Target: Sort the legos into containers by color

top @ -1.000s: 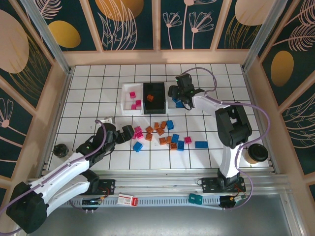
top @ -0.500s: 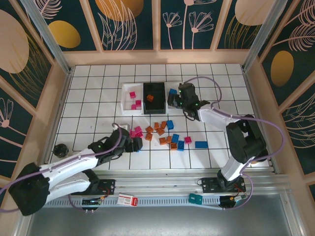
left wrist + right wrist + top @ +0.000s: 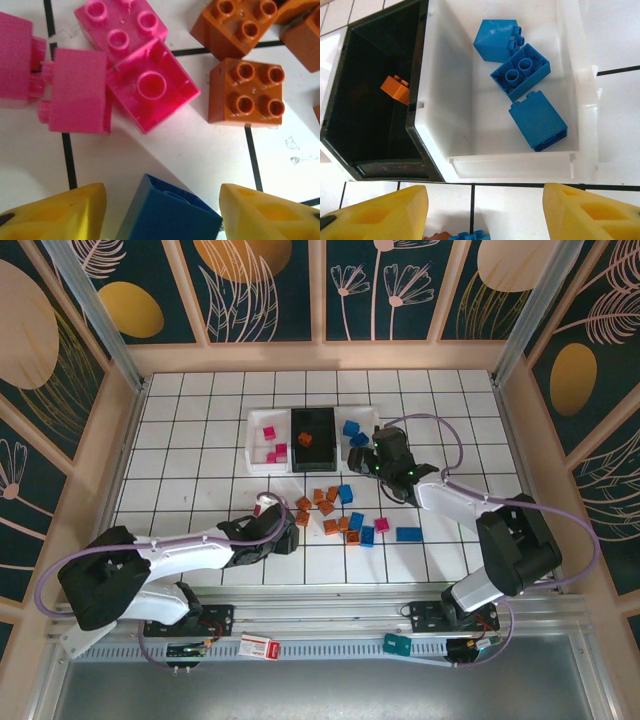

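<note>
Left tool [image 3: 163, 195] straddles a blue brick [image 3: 167, 217] on the surface [image 3: 200, 150], just near of the pink bricks [image 3: 150, 90]; cannot tell whether it pinches. Right tool [image 3: 485, 200], spread and empty, faces the right white tray [image 3: 465, 115].

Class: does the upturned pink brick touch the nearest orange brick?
Apart: the left wrist view shows white tile between the upturned pink brick and orange brick.

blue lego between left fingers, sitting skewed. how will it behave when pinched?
Likely rigid: the blue lego looks like hard moulded plastic. Probably light, being hollow like the upturned pink brick nearby. It lies skewed to the yellow fingers, so it may twist or slip on its glossy faces as they close.
</note>
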